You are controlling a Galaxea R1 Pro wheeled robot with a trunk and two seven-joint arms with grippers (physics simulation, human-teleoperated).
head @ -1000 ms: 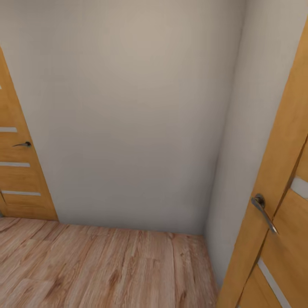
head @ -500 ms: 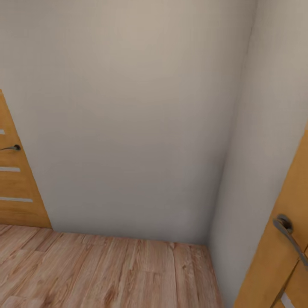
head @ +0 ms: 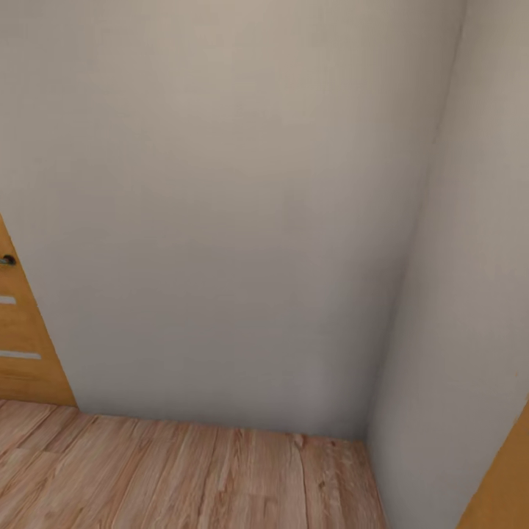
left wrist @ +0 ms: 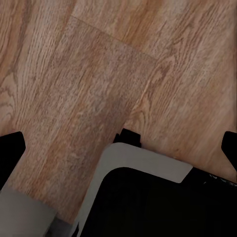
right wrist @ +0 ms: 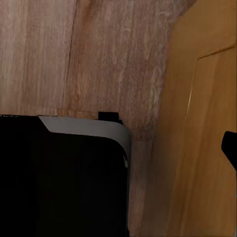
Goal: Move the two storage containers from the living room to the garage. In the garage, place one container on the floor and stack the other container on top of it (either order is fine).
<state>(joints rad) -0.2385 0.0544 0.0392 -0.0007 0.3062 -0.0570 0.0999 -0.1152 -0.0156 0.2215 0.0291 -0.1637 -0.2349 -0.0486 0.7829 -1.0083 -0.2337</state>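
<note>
The storage containers are out of view. I face a corner of plain cream-grey walls (head: 242, 220) above a light wood plank floor (head: 184, 477). In the left wrist view my left gripper (left wrist: 119, 148) is open, its black fingertips (left wrist: 10, 150) at the two side edges, with nothing between them but plank floor and my own base (left wrist: 148, 163). My right gripper (right wrist: 118, 148) hangs over the floor beside a wooden door (right wrist: 202, 128). One black fingertip (right wrist: 230, 148) shows at the frame's edge, set wide, nothing held.
A wood-panelled door (head: 18, 345) with a metal handle stands at the left edge of the head view. Another door's corner (head: 503, 485) shows at the lower right, close to my right arm. The side wall (head: 470, 294) closes the right.
The camera has moved in on the wall corner. The left door has slid toward the left edge, and the right door with its handle has nearly left the picture.
</note>
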